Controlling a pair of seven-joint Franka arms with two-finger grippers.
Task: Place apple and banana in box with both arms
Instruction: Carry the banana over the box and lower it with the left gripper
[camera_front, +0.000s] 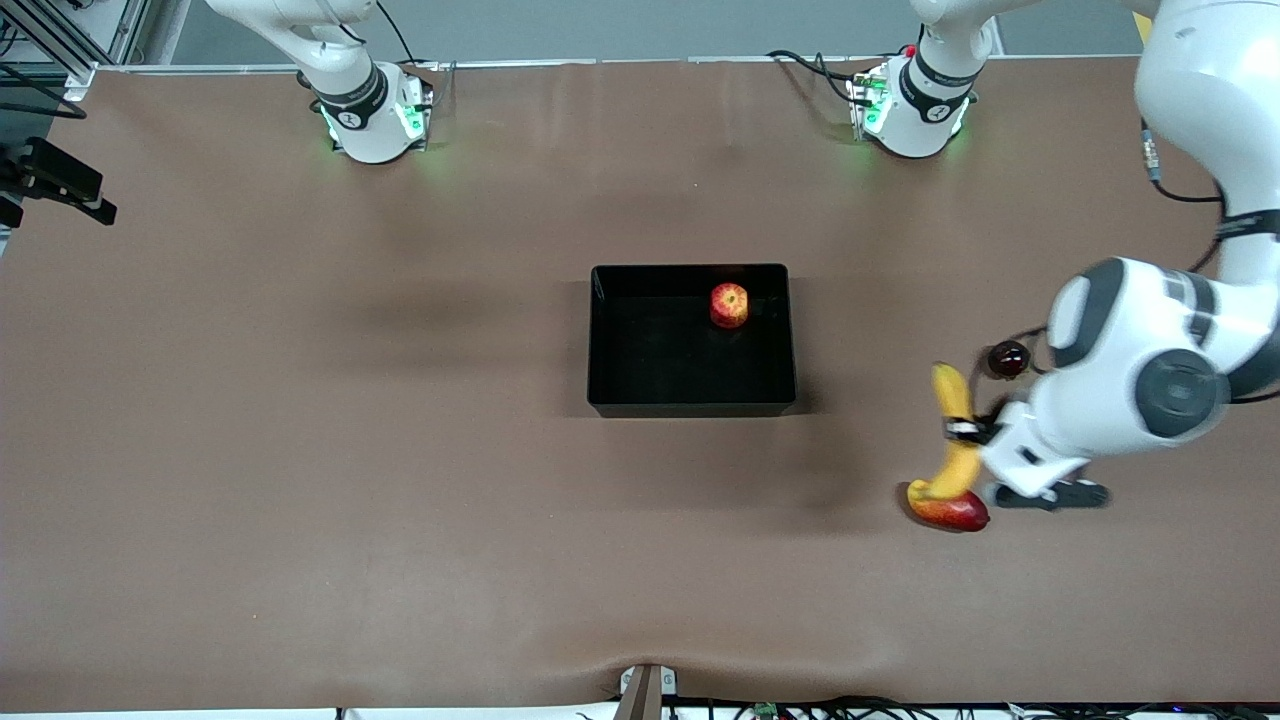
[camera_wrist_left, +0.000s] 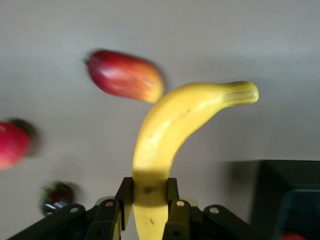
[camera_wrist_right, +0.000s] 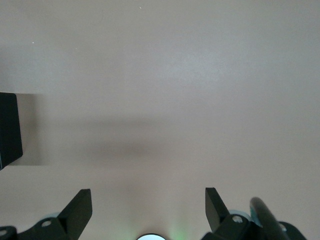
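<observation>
The black box (camera_front: 692, 400) stands at the table's middle, and the apple (camera_front: 729, 305) lies inside it toward the left arm's end. My left gripper (camera_front: 962, 430) is shut on the banana (camera_front: 952, 420) and holds it above the table, between the box and the left arm's end. In the left wrist view the fingers (camera_wrist_left: 175, 200) clamp the banana (camera_wrist_left: 165, 130) near its lower end, and a corner of the box (camera_wrist_left: 287, 195) shows. My right gripper (camera_wrist_right: 148, 200) is open and empty over bare table, with an edge of the box (camera_wrist_right: 9, 130) in its view. It is at the left edge of the front view.
A red-and-yellow mango-like fruit (camera_front: 950, 512) lies under the banana's lower end. A small dark round fruit (camera_front: 1008, 358) lies by the left arm. The left wrist view also shows a pinkish-red round fruit (camera_wrist_left: 10, 145).
</observation>
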